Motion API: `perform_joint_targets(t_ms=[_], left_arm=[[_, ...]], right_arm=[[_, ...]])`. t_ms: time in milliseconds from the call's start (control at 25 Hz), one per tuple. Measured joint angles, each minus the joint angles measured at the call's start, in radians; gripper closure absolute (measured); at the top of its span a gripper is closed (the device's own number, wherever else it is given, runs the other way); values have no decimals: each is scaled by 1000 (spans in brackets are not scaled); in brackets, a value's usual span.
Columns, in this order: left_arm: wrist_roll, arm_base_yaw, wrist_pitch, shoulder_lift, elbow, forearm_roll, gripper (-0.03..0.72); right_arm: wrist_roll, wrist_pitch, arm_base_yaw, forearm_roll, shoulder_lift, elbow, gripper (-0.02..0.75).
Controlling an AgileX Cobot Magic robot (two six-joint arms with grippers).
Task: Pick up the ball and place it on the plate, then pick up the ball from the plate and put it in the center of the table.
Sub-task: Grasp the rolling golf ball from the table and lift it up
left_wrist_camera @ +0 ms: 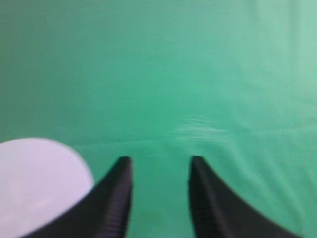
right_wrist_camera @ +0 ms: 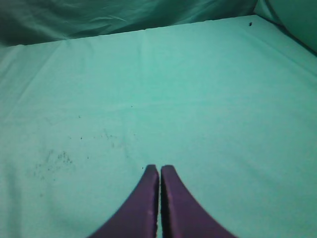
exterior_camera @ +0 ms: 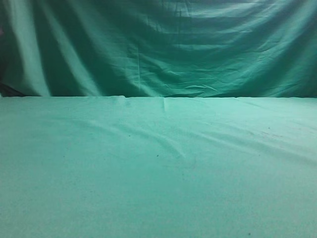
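Note:
The plate is not in any view. The white round ball [left_wrist_camera: 37, 186] shows at the lower left of the left wrist view, partly cut off by the frame and by the left finger. My left gripper [left_wrist_camera: 161, 161] is open and empty over the green cloth, just right of the ball. My right gripper [right_wrist_camera: 159, 169] is shut and empty above bare cloth. Neither gripper, plate nor ball shows in the exterior view.
A green cloth [exterior_camera: 158, 168] covers the table, with folds across its middle and a green backdrop [exterior_camera: 158, 44] behind it. The right wrist view shows dark specks [right_wrist_camera: 54, 158] on the cloth and the table's far edge [right_wrist_camera: 148, 29].

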Motion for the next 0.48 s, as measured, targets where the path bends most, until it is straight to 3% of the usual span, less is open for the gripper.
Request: perform_joint_targets(t_ms=[120,200,480], left_arm=[[103,0,71,-5,-24,-118,587],[155,-5,86,-42,-26,-156,688],[177,-119,75,-196,-26,-102,688]], right_arm=[[0,0,0,0,0,0,738],[0,0,0,0,0,0,738],[0,0,0,0,0,0,738]])
